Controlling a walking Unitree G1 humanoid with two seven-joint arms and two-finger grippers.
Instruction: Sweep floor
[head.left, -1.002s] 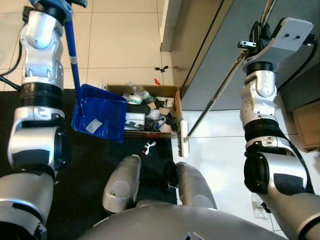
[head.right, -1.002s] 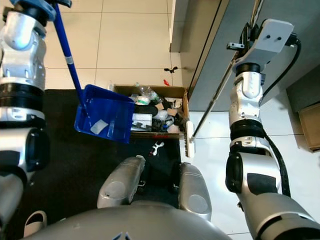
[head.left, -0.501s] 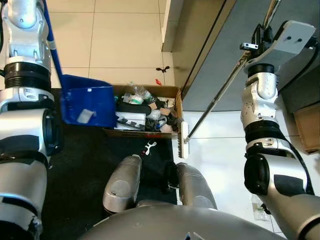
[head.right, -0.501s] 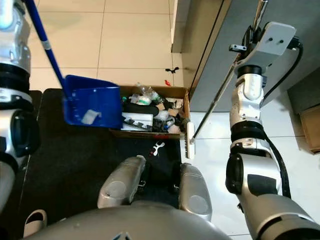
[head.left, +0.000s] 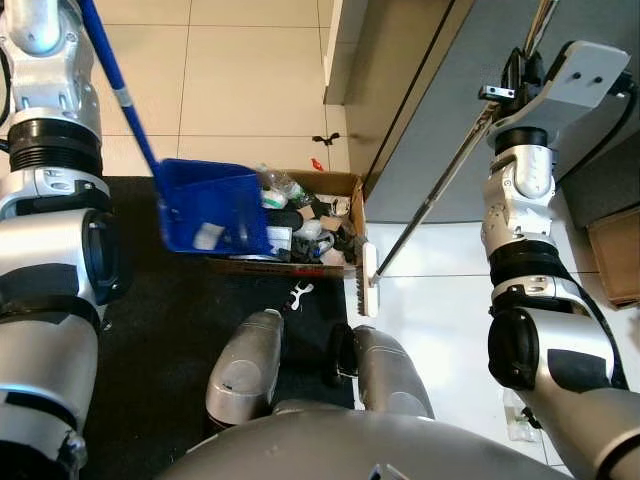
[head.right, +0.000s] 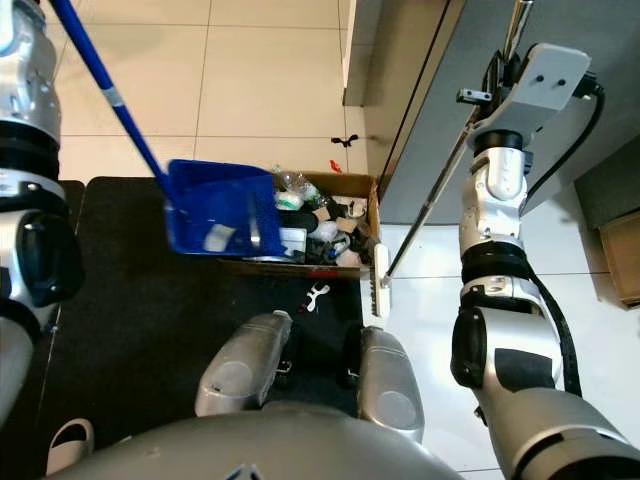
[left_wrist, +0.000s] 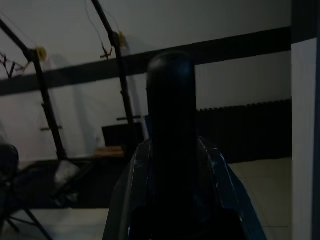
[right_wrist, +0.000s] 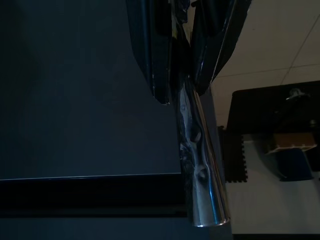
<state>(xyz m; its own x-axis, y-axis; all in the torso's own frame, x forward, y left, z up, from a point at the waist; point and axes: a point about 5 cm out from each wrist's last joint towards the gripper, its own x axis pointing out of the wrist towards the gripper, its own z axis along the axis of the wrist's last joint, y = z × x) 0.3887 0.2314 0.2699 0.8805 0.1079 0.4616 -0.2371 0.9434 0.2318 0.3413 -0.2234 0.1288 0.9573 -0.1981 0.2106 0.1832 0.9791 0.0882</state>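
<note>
The blue dustpan (head.left: 213, 205) has swung back over the cardboard box (head.left: 335, 184), hiding its left part.

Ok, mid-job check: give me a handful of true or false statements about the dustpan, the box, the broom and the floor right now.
1. The blue dustpan hangs over the left end of the cardboard box. True.
2. The dustpan is empty. False: a pale scrap lies inside it.
3. The right gripper has its fingers closed on the broom's metal handle. True.
4. The broom head rests inside the box. False: it sits on the white floor beside the box's right end.
5. A small white object lies on the black mat in front of the box. True.
6. The box holds nothing. False: it is packed with mixed rubbish.
</note>
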